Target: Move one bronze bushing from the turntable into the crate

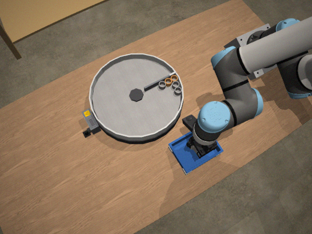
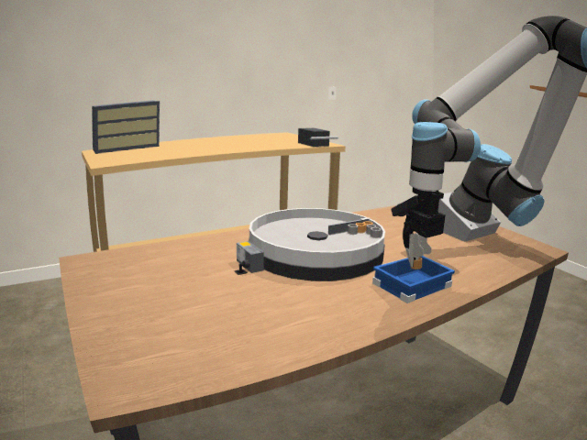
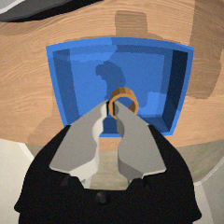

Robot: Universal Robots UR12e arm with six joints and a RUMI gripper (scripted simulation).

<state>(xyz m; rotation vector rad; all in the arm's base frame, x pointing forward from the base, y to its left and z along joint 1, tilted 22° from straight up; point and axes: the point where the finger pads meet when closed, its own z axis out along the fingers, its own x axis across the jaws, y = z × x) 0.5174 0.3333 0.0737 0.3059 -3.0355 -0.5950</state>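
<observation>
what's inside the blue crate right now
Only the gripper, shut on a bronze bushing, reaches into the blue crate. The visible crate floor holds nothing else; the fingers hide its near edge in the wrist view.

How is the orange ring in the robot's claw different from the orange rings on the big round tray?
The bronze bushing in the gripper is pinched between the fingers over the blue crate; the two bronze bushings on the turntable lie loose. The held one is alone; those two sit among grey bushings. All are short orange-bronze rings.
</observation>
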